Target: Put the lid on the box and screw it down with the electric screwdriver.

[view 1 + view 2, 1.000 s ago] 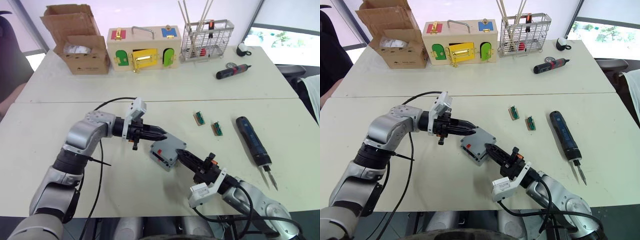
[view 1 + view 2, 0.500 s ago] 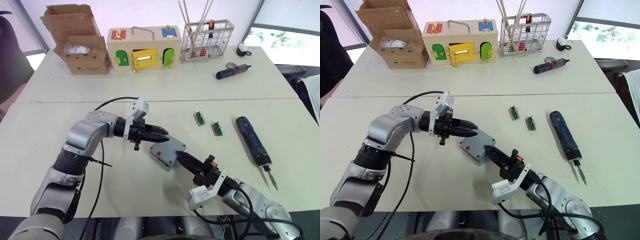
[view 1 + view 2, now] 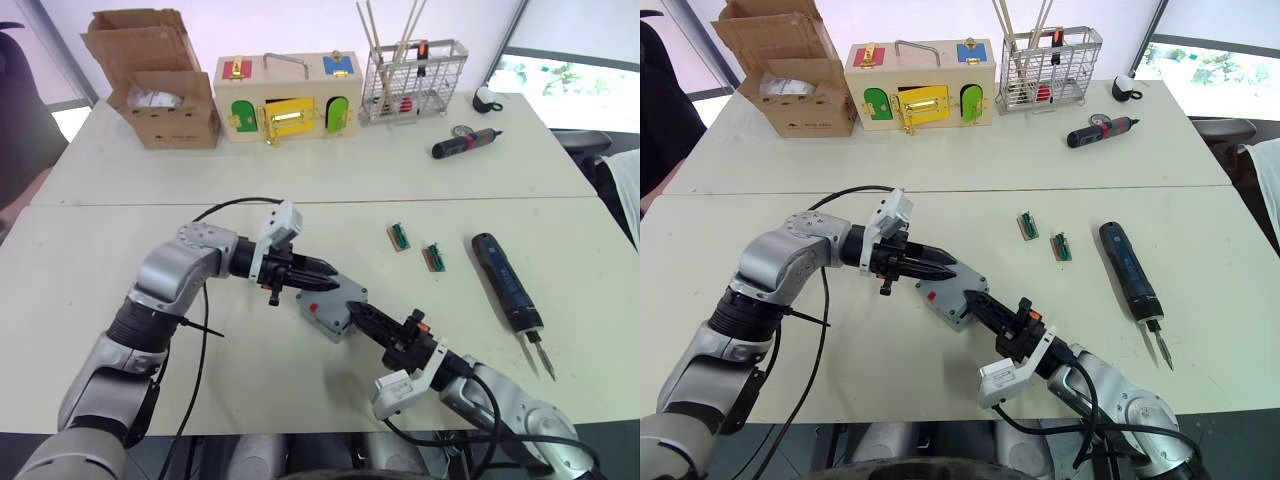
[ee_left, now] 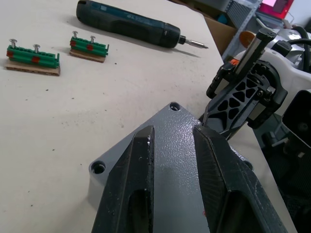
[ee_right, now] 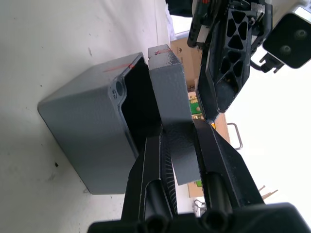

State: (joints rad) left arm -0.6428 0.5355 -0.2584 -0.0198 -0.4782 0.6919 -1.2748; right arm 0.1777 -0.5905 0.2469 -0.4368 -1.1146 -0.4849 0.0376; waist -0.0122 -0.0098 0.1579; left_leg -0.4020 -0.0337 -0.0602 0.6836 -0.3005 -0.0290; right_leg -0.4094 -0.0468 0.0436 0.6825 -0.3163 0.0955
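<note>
**While the lid hangs open, it creeps to your left**

As you compare this moment with a second ago, start with the cream table (image 3: 100, 260): nothing on its far half has shifted, and the thick dark blue-black electric screwdriver (image 3: 505, 282) lies untouched, well apart on your right.

The small square grey plastic box (image 5: 82, 141) has not moved either. It has stayed about where it was, and it sits flat on the table, its red-marked side showing.

The shallow square grey plastic lid (image 5: 170, 97) has slid a little to your left over it but is not seated. From the right wrist you see a dark gap between lid and box mouth, so the lid stands at an angle.

Your right gripper (image 3: 358, 312) has pushed forward and is clamped on the lid's edge. Your left gripper (image 3: 322, 271) has stayed at the same height; its fingers stand slightly apart with nothing between them, their tips over the lid's flat face.

My reading: the push is moving the lid over the box rather than closing it, so the lid step is unfinished and screwing is not yet possible.
</note>
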